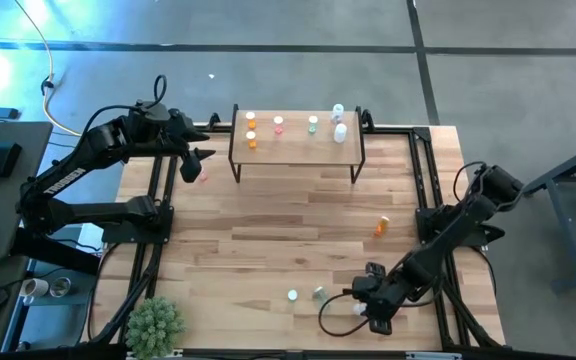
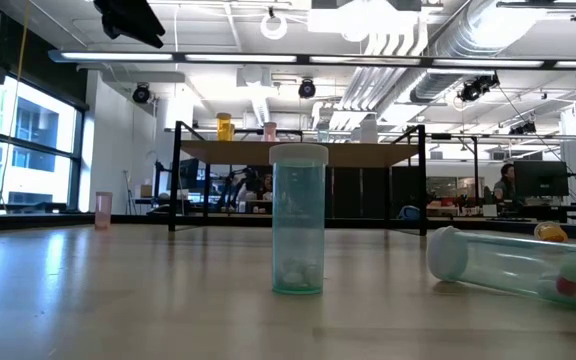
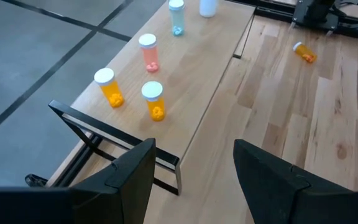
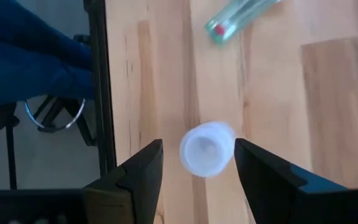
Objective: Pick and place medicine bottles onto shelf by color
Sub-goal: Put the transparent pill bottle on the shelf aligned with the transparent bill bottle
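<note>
Directly under the right end effector [image 4: 197,165], its fingers apart and empty, stands a white-capped clear bottle [image 4: 206,148] seen cap-on, sitting in the gap between the two fingers; this looks like a descent lined up for a top grasp. Just beyond it a green bottle [image 4: 238,17] lies on its side on the worktop [image 1: 268,240], and from table height a second green bottle [image 2: 298,220] stands upright beside that fallen one. Farther out an orange bottle [image 1: 380,227] lies alone mid-worktop and a pink one stands off to the left, so five bottles appear left to sort.

At the far edge the left end effector [image 3: 191,180] hovers beside the shelf [image 1: 298,145], fingers spread with nothing between them, probably waiting its turn. On the shelf, two orange bottles [image 3: 132,93] stand together at one end, then a pink bottle [image 3: 148,52], a green one [image 3: 176,17] and white ones [image 1: 339,121] at the other end, so colours run in groups along the board
</note>
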You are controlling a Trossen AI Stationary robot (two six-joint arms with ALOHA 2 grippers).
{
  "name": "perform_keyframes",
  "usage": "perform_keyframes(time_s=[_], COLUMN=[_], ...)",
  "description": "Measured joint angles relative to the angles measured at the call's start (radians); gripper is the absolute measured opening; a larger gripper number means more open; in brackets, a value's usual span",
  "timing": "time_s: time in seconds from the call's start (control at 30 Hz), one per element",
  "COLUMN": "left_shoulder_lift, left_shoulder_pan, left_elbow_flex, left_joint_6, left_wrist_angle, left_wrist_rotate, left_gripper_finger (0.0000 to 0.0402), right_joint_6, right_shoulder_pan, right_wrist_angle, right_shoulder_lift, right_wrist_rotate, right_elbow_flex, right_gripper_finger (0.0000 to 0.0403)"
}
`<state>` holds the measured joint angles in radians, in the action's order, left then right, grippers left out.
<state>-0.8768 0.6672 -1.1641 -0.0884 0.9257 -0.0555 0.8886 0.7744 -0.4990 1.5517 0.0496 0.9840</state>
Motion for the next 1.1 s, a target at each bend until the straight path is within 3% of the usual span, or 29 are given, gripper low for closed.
perform_keyframes(time_s=[0.73,1.1], left_shoulder_lift=[0.0,0.0], left_shoulder_pan=[0.0,0.0], left_elbow_flex=[0.0,0.0], left_joint_6=[0.006,0.009], left_wrist_angle=[0.0,0.0], left_wrist_rotate=[0.0,0.0], left_gripper_finger=[0.0207,0.0207], right_joint_6=[0.027,0.082], right_shoulder_pan=[0.005,-0.026], right_wrist_angle=[0.017,0.024], right_shoulder_lift=[0.097,0.096], right_wrist_rotate=[-0.016,-0.043], right_elbow_flex=[0.0,0.002], right_gripper_finger=[0.0188,0.0117])
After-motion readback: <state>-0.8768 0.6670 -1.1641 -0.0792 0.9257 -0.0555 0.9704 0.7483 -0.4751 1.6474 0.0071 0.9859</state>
